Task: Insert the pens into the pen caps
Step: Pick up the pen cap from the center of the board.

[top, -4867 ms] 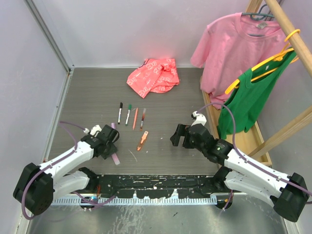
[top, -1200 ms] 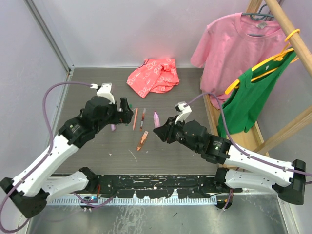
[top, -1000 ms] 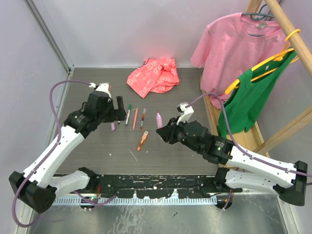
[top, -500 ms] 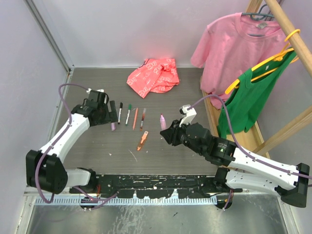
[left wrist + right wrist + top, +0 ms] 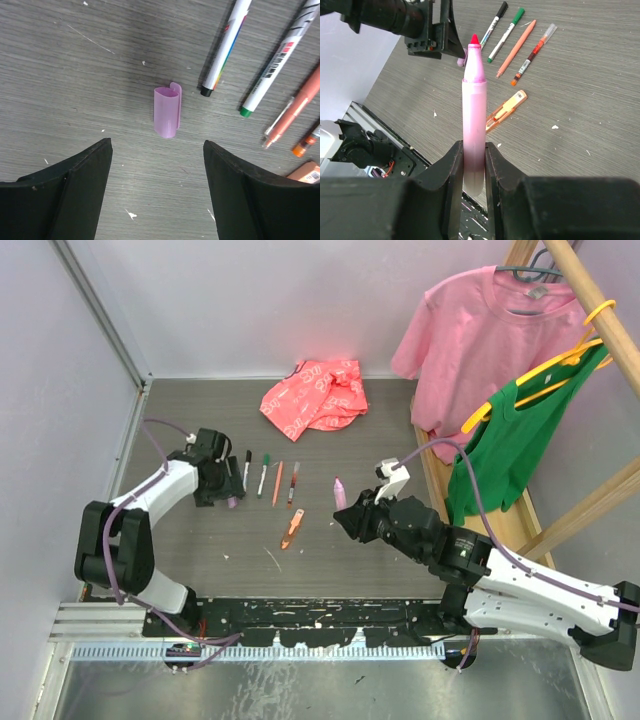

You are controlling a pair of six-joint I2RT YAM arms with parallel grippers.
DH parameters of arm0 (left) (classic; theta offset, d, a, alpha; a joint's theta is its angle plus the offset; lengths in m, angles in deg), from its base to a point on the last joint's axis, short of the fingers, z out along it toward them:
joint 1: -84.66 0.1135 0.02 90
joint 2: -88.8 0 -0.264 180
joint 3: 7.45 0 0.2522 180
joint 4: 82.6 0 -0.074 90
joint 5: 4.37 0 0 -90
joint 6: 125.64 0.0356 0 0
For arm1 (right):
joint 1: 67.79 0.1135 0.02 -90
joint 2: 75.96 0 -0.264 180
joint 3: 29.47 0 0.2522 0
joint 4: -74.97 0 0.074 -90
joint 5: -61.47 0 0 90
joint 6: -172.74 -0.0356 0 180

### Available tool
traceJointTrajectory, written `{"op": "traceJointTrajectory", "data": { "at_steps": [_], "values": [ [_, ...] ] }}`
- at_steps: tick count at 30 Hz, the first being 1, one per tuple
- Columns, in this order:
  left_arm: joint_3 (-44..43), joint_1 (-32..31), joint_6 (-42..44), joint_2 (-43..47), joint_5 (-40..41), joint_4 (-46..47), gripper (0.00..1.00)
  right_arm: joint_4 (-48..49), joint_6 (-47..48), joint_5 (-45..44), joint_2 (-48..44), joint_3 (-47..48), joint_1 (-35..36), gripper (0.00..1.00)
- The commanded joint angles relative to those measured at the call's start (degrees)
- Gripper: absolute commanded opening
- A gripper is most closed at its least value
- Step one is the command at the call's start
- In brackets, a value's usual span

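Observation:
My right gripper (image 5: 347, 516) is shut on the pink highlighter (image 5: 340, 491) and holds it upright above the table, red tip up, also in the right wrist view (image 5: 473, 115). My left gripper (image 5: 157, 150) is open and low over the table, just short of a lilac-pink cap (image 5: 166, 112) lying on its side (image 5: 232, 502). To the cap's right lie two white markers (image 5: 246, 468) (image 5: 263, 474), a salmon-orange pen (image 5: 278, 481), a dark red pen (image 5: 294, 481) and a small orange utility knife.
A red patterned cloth (image 5: 315, 395) lies at the back. A wooden rack (image 5: 590, 505) with a pink shirt (image 5: 480, 340) and a green shirt (image 5: 520, 440) stands at the right. A wall (image 5: 60, 390) bounds the left side.
My left gripper has swung left and down from above the pens to the lilac-pink cap. My right gripper has drawn slightly right and nearer with the pink highlighter, which it did not hold 4.9 s ago.

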State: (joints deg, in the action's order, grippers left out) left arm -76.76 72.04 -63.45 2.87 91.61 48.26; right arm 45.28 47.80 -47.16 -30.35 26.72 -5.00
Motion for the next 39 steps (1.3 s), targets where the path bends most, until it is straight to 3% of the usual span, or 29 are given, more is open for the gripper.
{"op": "traceJointTrajectory", "data": {
  "at_steps": [1, 20, 39],
  "values": [
    [0.8, 0.2, -0.7, -1.9, 0.4, 3.9, 0.71, 1.1, 0.1, -0.7, -1.6, -0.2, 0.1, 0.0],
    [-0.5, 0.2, 0.1, -9.3, 3.2, 7.5, 0.54, -0.1, 0.6, 0.7, 1.0, 0.8, 0.1, 0.0],
    [0.6, 0.2, 0.5, -9.4, 2.6, 8.3, 0.16, -0.5, 0.8, 1.0, 1.8, 1.1, 0.1, 0.0]
  ]
}}
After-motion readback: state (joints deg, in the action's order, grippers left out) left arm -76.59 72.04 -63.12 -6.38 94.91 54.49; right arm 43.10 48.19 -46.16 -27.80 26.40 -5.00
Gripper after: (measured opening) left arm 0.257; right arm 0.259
